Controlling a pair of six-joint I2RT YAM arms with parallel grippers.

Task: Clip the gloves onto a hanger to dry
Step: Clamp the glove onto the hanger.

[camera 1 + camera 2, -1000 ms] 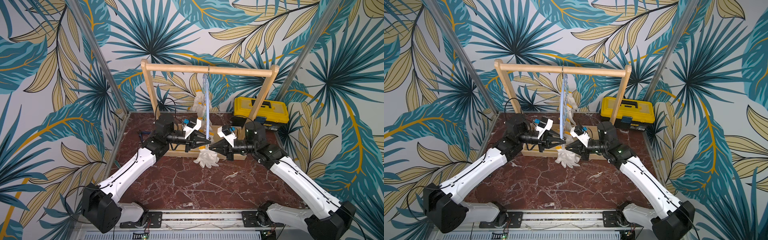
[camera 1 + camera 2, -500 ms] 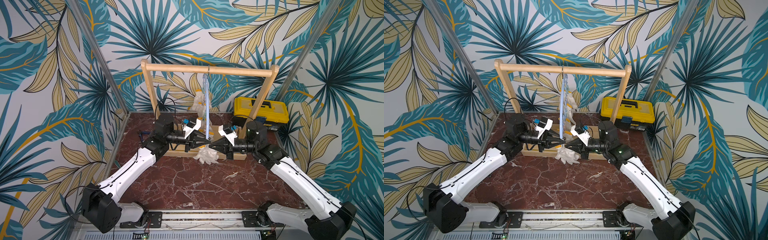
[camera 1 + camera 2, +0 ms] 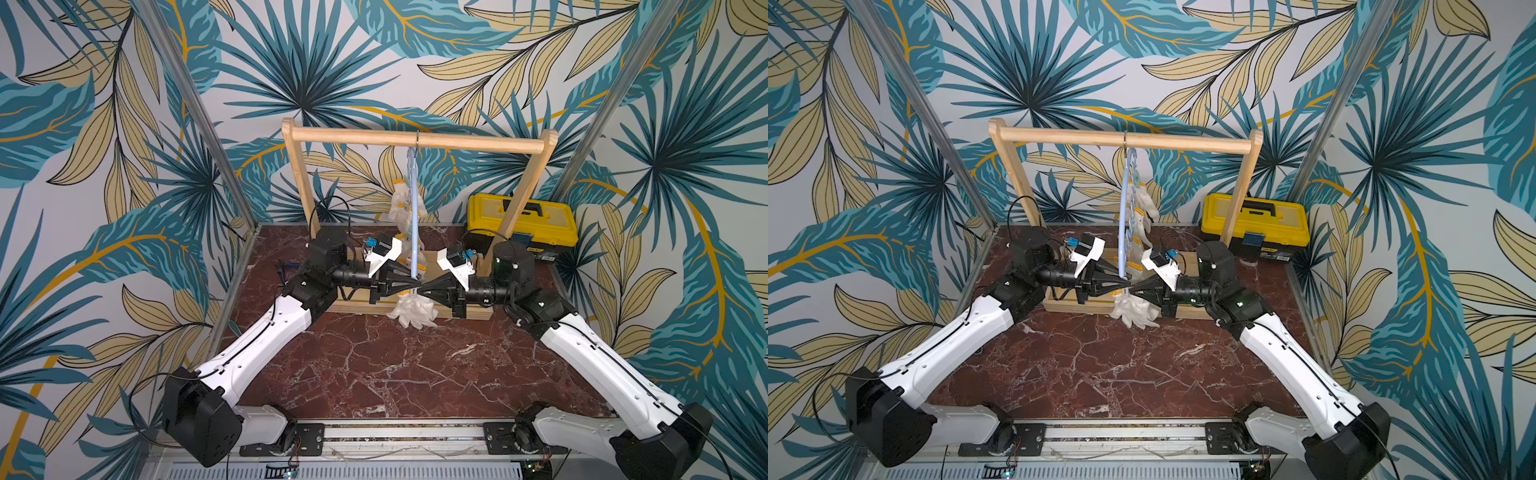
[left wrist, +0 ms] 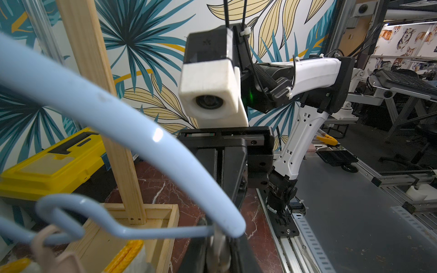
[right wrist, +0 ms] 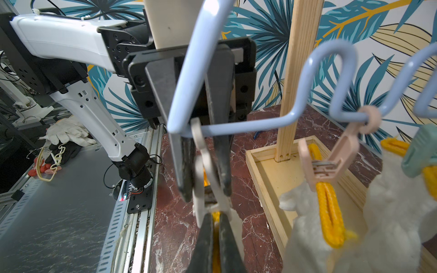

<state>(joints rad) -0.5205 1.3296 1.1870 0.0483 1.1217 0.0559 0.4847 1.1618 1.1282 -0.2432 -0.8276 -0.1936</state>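
Observation:
The pale-blue hanger (image 3: 412, 232) (image 3: 1122, 232) hangs on edge from the wooden rail, and its bar crosses both wrist views (image 4: 118, 123) (image 5: 189, 71). At its lowest end my left gripper (image 3: 415, 284) (image 4: 218, 236) is shut on a beige clip (image 5: 201, 165), pinching it. Tip to tip with it, my right gripper (image 3: 420, 289) (image 5: 215, 217) is shut on the yellow cuff (image 5: 216, 239) of a white glove (image 3: 413, 311) (image 3: 1133, 311), held at the clip's mouth. The glove's fingers droop below. Other gloves (image 3: 401, 203) (image 5: 390, 212) hang clipped higher up the hanger.
The wooden rack frame (image 3: 415, 139) stands on a shallow wooden base tray (image 5: 272, 177) at the back of the marble table (image 3: 395, 374). A yellow toolbox (image 3: 521, 224) sits behind the rack's right post. Metal cage posts rise at both back corners.
My right gripper has lifted the glove slightly towards the clip and the left gripper's tip. The left arm and the hanger have stayed still.

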